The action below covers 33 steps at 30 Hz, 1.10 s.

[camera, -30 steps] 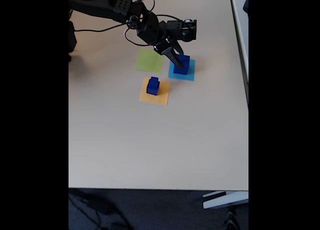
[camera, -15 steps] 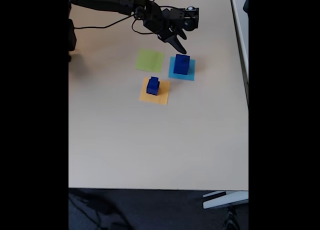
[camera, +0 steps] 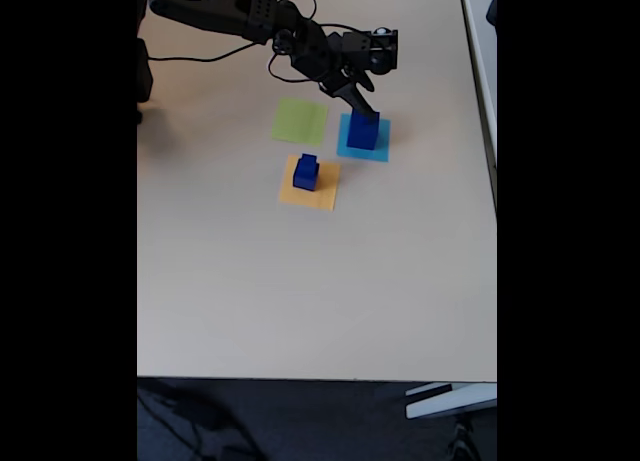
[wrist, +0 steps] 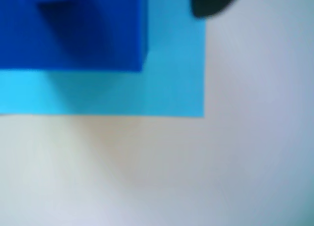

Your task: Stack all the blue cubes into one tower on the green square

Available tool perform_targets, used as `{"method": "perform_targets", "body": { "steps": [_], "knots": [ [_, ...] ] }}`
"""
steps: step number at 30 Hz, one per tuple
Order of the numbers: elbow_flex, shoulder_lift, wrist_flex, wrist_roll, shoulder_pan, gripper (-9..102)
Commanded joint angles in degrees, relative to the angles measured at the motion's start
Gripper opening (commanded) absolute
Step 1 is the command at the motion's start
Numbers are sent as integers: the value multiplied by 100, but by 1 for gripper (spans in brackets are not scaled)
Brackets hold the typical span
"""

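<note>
Claw [camera: 364, 105] lowered again toward blue cube [camera: 363, 129], opening unclear, pale beige table [camera: 300, 281]

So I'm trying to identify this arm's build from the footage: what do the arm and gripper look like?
In the fixed view the arm is all black, made of blocky segments with small holes on one link. Thin black cables loop loosely beside it. The gripper is also black, tapering to pointed fingers. No markings are legible.
</note>
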Motion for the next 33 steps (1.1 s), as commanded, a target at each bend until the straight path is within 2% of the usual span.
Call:
{"method": "perform_targets", "body": {
  "steps": [1,16,33],
  "knots": [
    [-26,88,-176,-9,88,25],
    [800,123,-1055,-237,220,23],
    [932,35,-1301,-149,229,19]
  ]
}}
